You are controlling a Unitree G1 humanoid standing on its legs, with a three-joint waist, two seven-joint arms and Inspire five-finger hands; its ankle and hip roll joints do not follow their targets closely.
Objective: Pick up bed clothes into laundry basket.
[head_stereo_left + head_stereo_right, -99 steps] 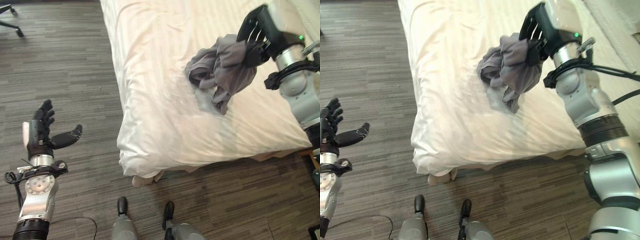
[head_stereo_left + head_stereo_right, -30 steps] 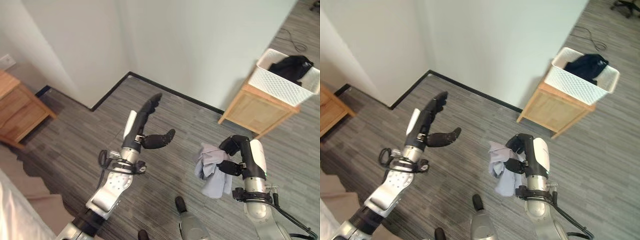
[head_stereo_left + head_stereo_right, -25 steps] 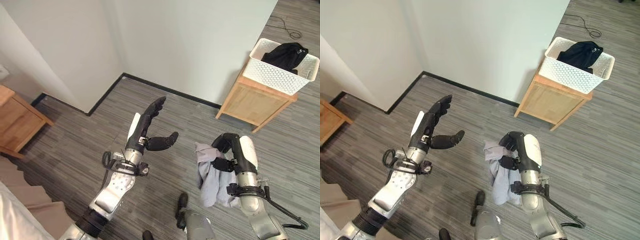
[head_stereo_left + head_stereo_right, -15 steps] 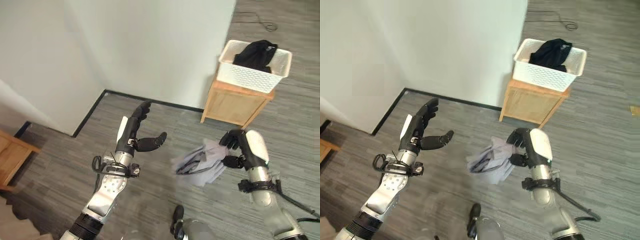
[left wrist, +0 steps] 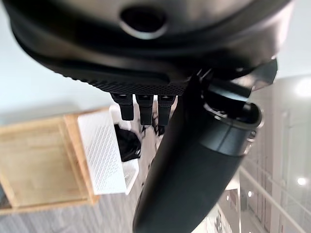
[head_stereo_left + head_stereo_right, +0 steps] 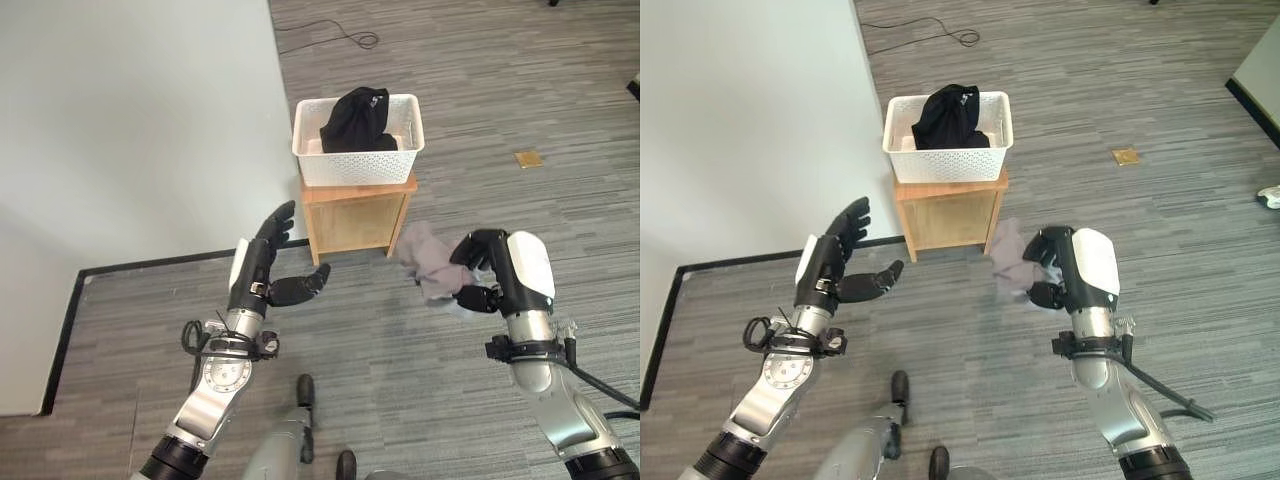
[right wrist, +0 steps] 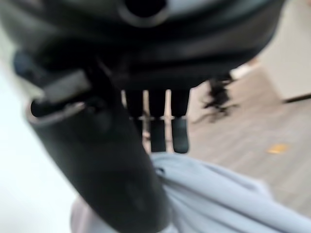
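Observation:
My right hand (image 6: 487, 270) is shut on a bunched grey garment (image 6: 430, 262), held above the grey floor at the right; the same cloth (image 7: 214, 199) shows under its fingers in the right wrist view. A white laundry basket (image 6: 358, 155) with a black garment (image 6: 352, 118) in it stands on a small wooden cabinet (image 6: 358, 215) beside the wall, ahead and to the left of the held cloth. My left hand (image 6: 262, 270) is raised at the left, open, with nothing in it.
A pale wall (image 6: 130, 130) with a dark skirting strip runs along the left. Grey plank floor (image 6: 560, 130) spreads to the right and beyond. A small tan scrap (image 6: 528, 159) lies on the floor at the right. A thin cable (image 6: 330, 42) lies behind the basket.
The camera has swung round toward the basket and cabinet, which now sit in the upper middle. The grey garment stays in my right hand and hangs closer to the cabinet.

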